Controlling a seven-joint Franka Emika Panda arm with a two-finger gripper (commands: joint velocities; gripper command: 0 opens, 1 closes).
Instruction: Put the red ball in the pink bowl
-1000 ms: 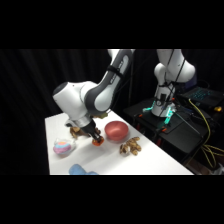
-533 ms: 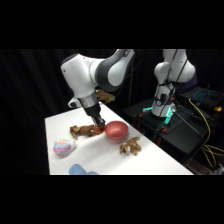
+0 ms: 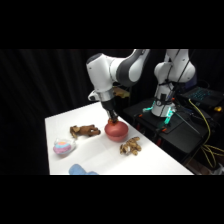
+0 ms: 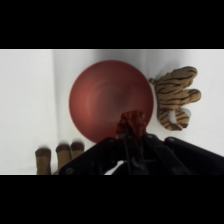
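Observation:
The pink bowl [image 3: 116, 132] stands upright near the right edge of the white table and fills the centre of the wrist view [image 4: 102, 100]. My gripper [image 3: 113, 118] hangs just above its near rim, shut on the small red ball [image 3: 114, 121]. In the wrist view the red ball [image 4: 132, 121] sits between the fingertips of the gripper [image 4: 133, 131], over the bowl's lower edge. The bowl's inside looks empty.
A brown plush toy [image 3: 84, 131] lies left of the bowl, its feet [image 4: 57, 154] showing in the wrist view. A striped tiger plush [image 3: 131, 146] [image 4: 175, 97] lies close to the bowl's other side. A pastel plush lump [image 3: 63, 146] and a blue object [image 3: 80, 170] sit near the front left edge.
The arm rose from the table near the brown plush and swung right, carrying the red ball to a spot above the pink bowl.

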